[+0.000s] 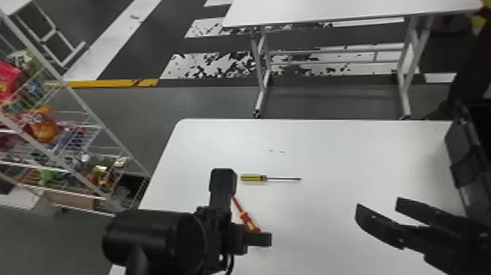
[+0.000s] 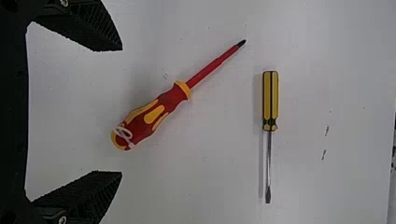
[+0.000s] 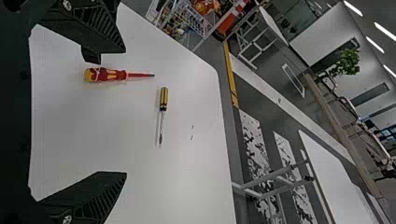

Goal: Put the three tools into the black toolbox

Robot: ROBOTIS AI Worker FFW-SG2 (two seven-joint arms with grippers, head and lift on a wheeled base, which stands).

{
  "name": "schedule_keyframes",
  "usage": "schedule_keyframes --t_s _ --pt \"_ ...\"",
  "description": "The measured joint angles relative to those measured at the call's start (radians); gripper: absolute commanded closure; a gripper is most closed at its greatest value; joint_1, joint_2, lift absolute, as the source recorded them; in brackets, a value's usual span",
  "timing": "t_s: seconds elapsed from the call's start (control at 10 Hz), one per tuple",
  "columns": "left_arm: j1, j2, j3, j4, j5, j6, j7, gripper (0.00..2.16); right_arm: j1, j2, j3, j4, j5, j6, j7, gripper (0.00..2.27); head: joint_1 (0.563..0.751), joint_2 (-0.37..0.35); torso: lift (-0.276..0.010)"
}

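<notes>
Table [image 1: 339, 146] with white top occupies the biggest place before the robot. To the left of it stands a wire shelf [image 1: 76, 98] filled with colourful goods. The black toolbox [image 1: 471, 168] is at the right side of the table, partly cut by the edge of the head view. The left gripper [image 1: 243, 208] is above the table, its two fingers wide apart and with nothing between them gripped. The right gripper [image 1: 379, 207] is near the toolbox, also wide and empty. The red-and-yellow screwdriver [image 2: 154, 112] lies on the table under the left gripper. The yellow screwdriver [image 1: 254, 177] lies farther from the robot, its metal tip toward the right.
</notes>
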Motion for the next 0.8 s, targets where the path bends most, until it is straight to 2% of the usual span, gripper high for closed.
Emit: schedule_keyframes --t_s 0.2,0.4,0.6,0.8 --pt "-0.037 -0.006 -0.042 0.079 -0.002 0.000 0.088 0.05 0.006 -0.002 -0.028 -0.001 -0.012 -0.001 0.025 0.07 0.695 0.221 -0.051" --pt "-0.053 -0.006 -0.100 0.143 -0.012 -0.048 0.166 0.05 0.013 -0.003 -0.068 -0.001 -0.031 -0.006 0.049 0.07 0.695 0.192 -0.051" --pt "-0.063 -0.006 -0.130 0.176 -0.022 -0.124 0.199 0.05 0.018 -0.003 -0.108 0.000 -0.051 -0.018 0.067 0.06 0.695 0.151 -0.051" --pt "-0.078 -0.006 -0.134 0.208 -0.025 -0.155 0.213 0.05 0.019 -0.003 -0.124 0.006 -0.055 -0.029 0.075 0.06 0.695 0.141 -0.051"
